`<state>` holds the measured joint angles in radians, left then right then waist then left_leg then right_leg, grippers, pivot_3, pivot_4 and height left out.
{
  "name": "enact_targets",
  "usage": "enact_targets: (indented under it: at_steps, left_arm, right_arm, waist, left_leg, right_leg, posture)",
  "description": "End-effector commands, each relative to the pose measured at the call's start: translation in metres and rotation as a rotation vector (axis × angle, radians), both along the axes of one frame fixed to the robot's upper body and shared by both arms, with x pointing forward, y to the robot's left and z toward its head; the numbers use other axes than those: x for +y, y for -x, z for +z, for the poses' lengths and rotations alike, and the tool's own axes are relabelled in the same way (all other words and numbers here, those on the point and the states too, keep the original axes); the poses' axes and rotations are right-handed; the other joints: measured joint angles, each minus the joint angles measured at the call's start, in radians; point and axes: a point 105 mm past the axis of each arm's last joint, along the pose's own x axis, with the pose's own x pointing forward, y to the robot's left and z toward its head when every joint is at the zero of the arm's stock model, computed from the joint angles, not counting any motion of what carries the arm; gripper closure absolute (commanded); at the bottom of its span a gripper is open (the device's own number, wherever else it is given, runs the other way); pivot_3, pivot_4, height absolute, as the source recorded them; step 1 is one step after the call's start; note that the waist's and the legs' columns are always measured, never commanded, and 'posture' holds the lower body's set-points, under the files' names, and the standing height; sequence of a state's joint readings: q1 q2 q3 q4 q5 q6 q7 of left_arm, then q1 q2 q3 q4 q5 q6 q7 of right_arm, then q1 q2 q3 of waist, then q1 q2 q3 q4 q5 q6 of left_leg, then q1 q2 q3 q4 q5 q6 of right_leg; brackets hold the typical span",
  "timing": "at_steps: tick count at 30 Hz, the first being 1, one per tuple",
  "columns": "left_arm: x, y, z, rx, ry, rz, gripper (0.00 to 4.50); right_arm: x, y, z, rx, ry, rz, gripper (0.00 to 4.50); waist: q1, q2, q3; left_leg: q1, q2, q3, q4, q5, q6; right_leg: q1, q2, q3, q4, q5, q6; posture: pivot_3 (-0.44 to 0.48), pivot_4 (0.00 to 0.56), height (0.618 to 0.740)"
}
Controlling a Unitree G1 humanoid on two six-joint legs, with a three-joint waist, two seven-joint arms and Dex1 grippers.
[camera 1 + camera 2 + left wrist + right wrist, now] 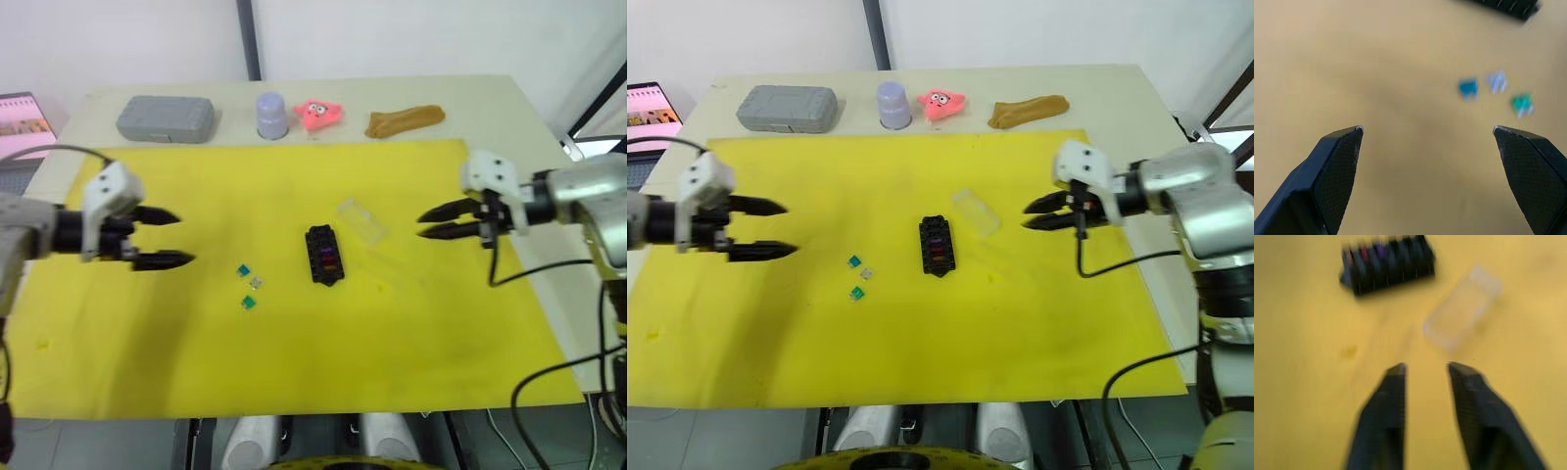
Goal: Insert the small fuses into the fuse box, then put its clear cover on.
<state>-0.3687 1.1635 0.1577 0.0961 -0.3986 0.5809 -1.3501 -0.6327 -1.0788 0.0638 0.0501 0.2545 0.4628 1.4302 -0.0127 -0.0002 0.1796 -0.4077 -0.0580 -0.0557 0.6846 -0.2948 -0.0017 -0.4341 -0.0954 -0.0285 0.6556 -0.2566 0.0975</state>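
The black fuse box [324,255] lies at the middle of the yellow mat [294,343], with a red and a purple fuse seated in its slots [1371,254]. Just right of it and a little farther back rests the clear cover [361,220]. Three loose small fuses lie left of the box: teal [243,270], grey [256,283] and green [249,303]. My left gripper [184,238] hovers left of them, open wide and empty. My right gripper [421,225] hangs right of the cover, open by a narrow gap, holding nothing.
Along the table's back edge stand a grey rounded case [166,118], a lavender cup [271,116], a pink star toy [316,114] and a brown lump [404,119]. A laptop [24,122] sits off the table's left side.
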Motion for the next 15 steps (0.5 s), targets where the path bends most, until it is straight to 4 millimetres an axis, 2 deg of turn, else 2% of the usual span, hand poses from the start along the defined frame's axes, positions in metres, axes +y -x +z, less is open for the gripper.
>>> enact_targets:
  at_steps: [1,3,6,8,11,15]
  left_arm:
    - [0.03,0.004,0.014,-0.059,-0.032,0.078,0.0]
    - [0.041,0.007,0.013,-0.053,-0.031,0.113,0.0]
    - [0.047,0.009,0.01,-0.05,-0.031,0.131,0.0]
    - [0.039,0.009,0.007,-0.049,-0.019,0.107,0.0]
    - [0.027,0.006,0.005,-0.049,0.005,0.064,0.0]
    - [0.004,0.001,-0.001,-0.017,0.055,-0.016,0.0]
  right_arm:
    - [-0.025,0.001,0.01,-0.061,0.03,-0.059,1.17]
    - [-0.04,0.001,0.007,-0.059,0.055,-0.109,0.11]
    - [-0.053,0.001,0.006,-0.064,0.062,-0.151,0.05]
    - [-0.049,-0.001,0.01,-0.084,0.054,-0.14,0.05]
    - [-0.034,-0.005,0.017,-0.117,0.043,-0.094,0.05]
    - [0.001,-0.003,0.025,-0.137,0.009,0.023,0.05]
  waist:
    - [0.001,0.0,0.0]
    - [0.001,0.0,0.0]
    - [0.001,0.0,0.0]
    - [0.0,0.001,0.0]
    - [0.0,0.001,0.0]
    - [0.0,0.001,0.0]
  left_leg:
    - [0.0,0.0,0.0,0.0,0.0,0.0]
    - [0.0,0.0,0.0,0.0,-0.001,0.001]
    - [0.0,0.0,0.0,0.0,-0.001,0.001]
    - [0.0,0.0,0.001,0.0,-0.001,0.001]
    - [0.0,0.0,0.001,0.0,0.0,0.0]
    - [0.0,0.001,0.001,0.0,0.0,0.0]
  right_leg:
    - [0.0,0.0,0.0,0.0,0.0,0.0]
    - [0.001,-0.001,0.0,0.0,0.0,0.0]
    - [0.001,-0.001,0.0,0.0,0.0,0.0]
    - [0.0,-0.001,0.001,0.0,0.0,0.0]
    - [0.0,-0.001,0.001,0.0,0.0,0.0]
    - [0.0,-0.001,0.001,0.0,0.0,0.0]
  posture:
    - [0.0,0.15,0.731]
    - [0.0,0.15,0.731]
    - [0.0,0.15,0.731]
    - [0.0,0.15,0.731]
    - [0.0,0.15,0.731]
    - [0.0,0.15,0.731]
